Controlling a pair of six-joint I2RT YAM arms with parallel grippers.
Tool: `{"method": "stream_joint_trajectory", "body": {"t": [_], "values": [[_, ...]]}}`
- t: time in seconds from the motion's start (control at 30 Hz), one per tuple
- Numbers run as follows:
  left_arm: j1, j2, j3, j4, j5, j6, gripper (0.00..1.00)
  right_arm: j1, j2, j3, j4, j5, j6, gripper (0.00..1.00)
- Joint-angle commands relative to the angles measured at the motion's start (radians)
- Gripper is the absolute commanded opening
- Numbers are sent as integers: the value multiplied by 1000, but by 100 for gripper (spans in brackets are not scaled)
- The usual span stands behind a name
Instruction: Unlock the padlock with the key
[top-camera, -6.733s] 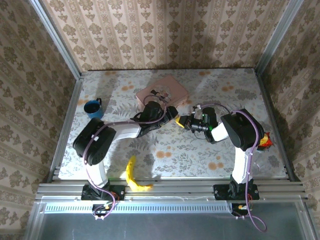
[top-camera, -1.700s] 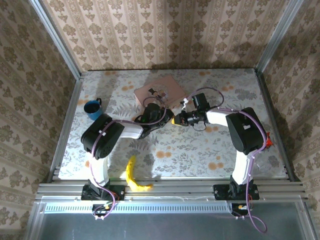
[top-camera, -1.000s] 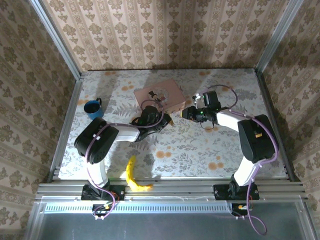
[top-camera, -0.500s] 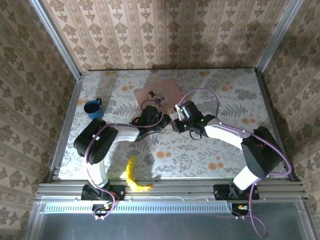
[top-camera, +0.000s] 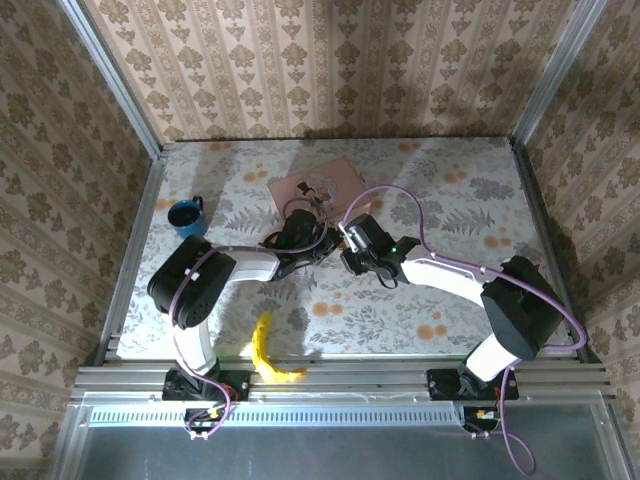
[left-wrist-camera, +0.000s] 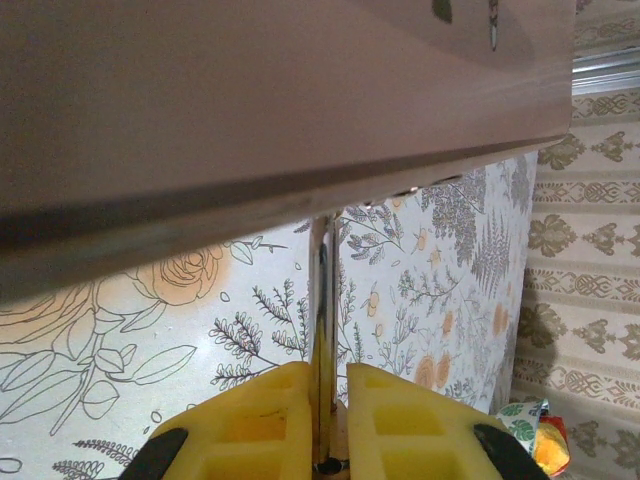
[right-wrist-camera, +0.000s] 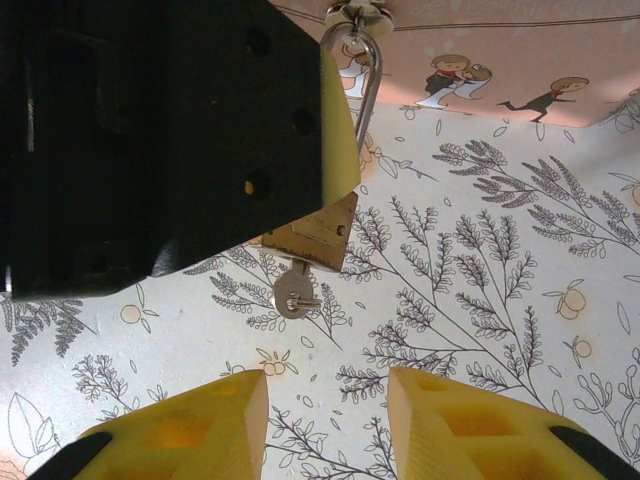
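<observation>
A table (top-camera: 470, 210) covered in a floral-patterned cloth is seen from above, enclosed by wallpapered walls. Two arms are stretched over it towards its middle: the left arm (top-camera: 240, 265) is angled in from the left and the right arm (top-camera: 450, 272) from the right, so that their wrists are brought close together just in front of a pink rectangular box (top-camera: 322, 182), which lies on the far half of the table. A yellow banana (top-camera: 264, 350) is laid near the front edge, well apart from the box, and a blue cup (top-camera: 186, 216) stands near the left edge. In the left wrist view, the left gripper (left-wrist-camera: 325, 415) is shown clamped on a thin strip of metal, the padlock seen edge-on, with the side of the box right above it. In the right wrist view, the right gripper (right-wrist-camera: 327, 425) is held with its jaws apart and nothing between them. Ahead of it, the small brass padlock (right-wrist-camera: 312, 235) is seen gripped in the left gripper's yellow fingers (right-wrist-camera: 338, 135), its shackle (right-wrist-camera: 366, 80) passed through a metal fitting at the edge of the box. A small silver key (right-wrist-camera: 293, 293) is seated in the underside of the padlock, just beyond the right fingertips and untouched by them.
</observation>
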Motion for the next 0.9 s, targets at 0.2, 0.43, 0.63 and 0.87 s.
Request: {"method": "stream_joint_trajectory", "body": {"t": [0.2, 0.43, 0.63, 0.87], "values": [[2, -14, 22, -49, 32, -7, 0, 30, 83, 84, -12, 66, -44, 38], [3, -14, 21, -48, 35, -5, 0, 34, 139, 125, 1, 76, -47, 36], [3, -14, 19, -43, 36, -6, 0, 38, 178, 149, 3, 95, -48, 34], [2, -18, 17, -40, 36, -6, 0, 39, 206, 155, 13, 127, -44, 31]]}}
